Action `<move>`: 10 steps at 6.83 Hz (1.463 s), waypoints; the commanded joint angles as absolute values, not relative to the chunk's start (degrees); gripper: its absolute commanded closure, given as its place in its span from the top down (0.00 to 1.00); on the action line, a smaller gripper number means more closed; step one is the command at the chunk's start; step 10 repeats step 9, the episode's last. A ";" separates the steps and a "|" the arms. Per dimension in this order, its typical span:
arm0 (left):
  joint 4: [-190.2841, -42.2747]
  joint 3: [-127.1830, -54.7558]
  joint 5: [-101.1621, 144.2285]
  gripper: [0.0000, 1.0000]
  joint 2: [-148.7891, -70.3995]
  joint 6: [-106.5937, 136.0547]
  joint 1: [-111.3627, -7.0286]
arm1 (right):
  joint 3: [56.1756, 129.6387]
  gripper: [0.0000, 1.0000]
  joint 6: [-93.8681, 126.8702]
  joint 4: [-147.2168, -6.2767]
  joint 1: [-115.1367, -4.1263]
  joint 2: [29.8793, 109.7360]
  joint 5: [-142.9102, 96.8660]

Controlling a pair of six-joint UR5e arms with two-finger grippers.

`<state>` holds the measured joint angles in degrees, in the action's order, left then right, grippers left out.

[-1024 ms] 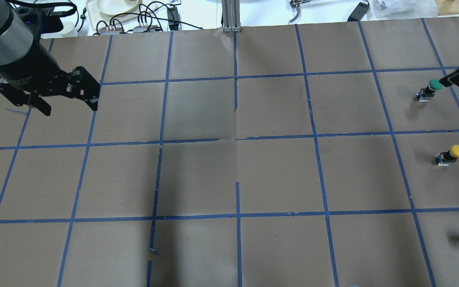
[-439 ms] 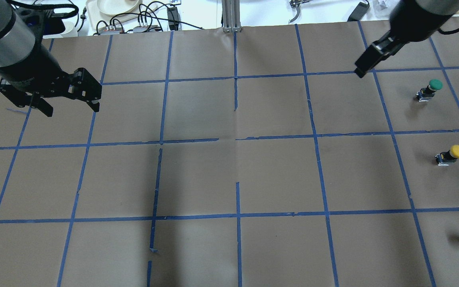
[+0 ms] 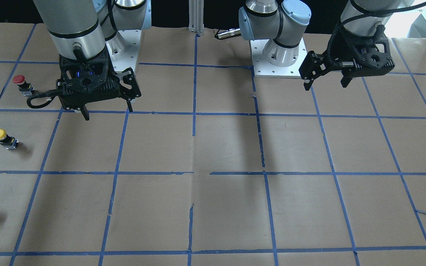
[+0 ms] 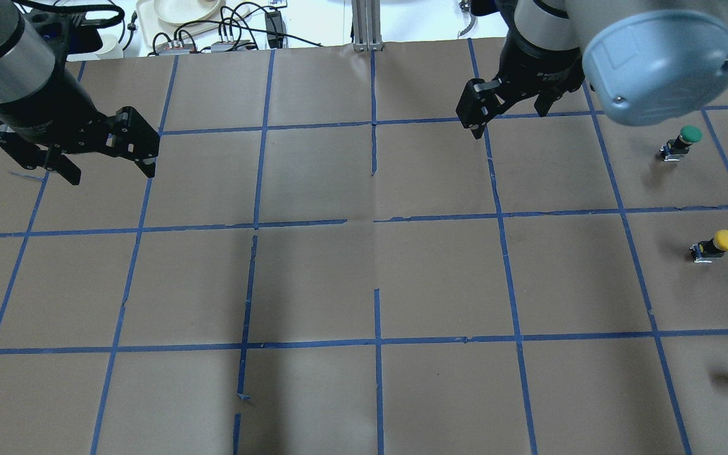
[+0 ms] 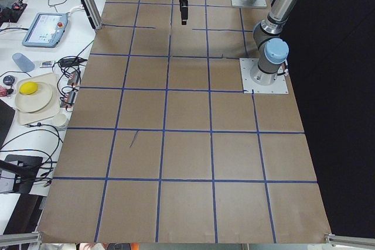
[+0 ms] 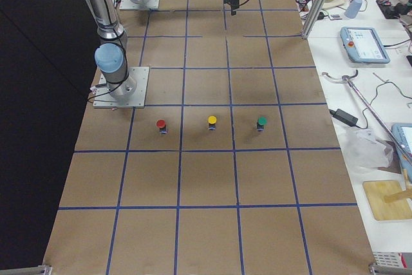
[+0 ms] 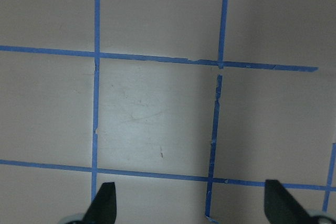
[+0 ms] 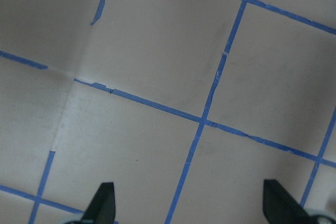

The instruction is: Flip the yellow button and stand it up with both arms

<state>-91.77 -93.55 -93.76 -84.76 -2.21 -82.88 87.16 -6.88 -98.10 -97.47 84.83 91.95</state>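
Overhead exterior: I see yellow button (image 4: 716, 244) on tabletop (image 4: 440, 272) near green button (image 4: 684, 139), untouched. R end effector (image 4: 509, 119) hovers well apart from green button, wide open, empty; L end effector (image 4: 112, 173) much farther off, same.

Bright, even light — soft shadows, wrist views sharp.
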 commanded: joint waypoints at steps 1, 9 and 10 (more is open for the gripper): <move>-92.28 -93.34 -94.40 1.00 -84.90 -2.11 -83.06 | 85.43 0.99 -1.23 -93.80 -98.35 84.20 92.99; -93.34 -92.38 -93.69 1.00 -84.55 -2.72 -82.80 | 85.60 0.99 7.12 -90.79 -97.47 85.34 89.65; -93.34 -92.38 -93.69 1.00 -84.55 -2.72 -82.80 | 85.60 0.99 7.12 -90.79 -97.47 85.34 89.65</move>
